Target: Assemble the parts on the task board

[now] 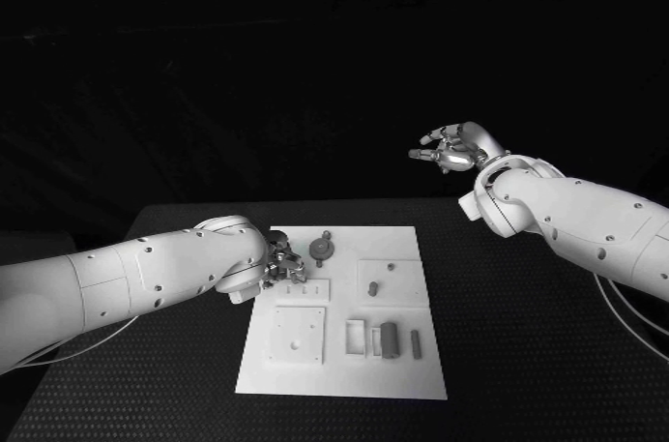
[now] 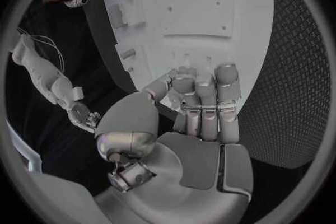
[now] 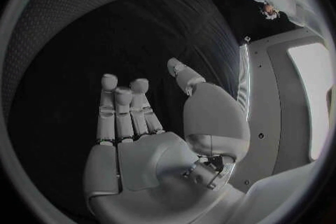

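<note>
- Your left hand (image 1: 283,268) is low over the left edge of the task board (image 1: 404,369); its fingers (image 2: 203,95) are curled above the plate, and you cannot tell whether they hold a part.
- Your right hand (image 1: 449,149) is raised well above and beyond the far right corner of the surface (image 1: 558,384); its fingers (image 3: 122,106) are apart and hold nothing.
- The task board lies in the middle of the surface, its long side running away from you.
- A rounded grey part (image 1: 322,248) stands near the board's far edge, just beside your left hand.
- A small peg (image 1: 374,287) stands in a square recess right of centre.
- Two grey parts (image 1: 389,338) lie side by side in the near right area, next to a square plate (image 1: 297,335).
</note>
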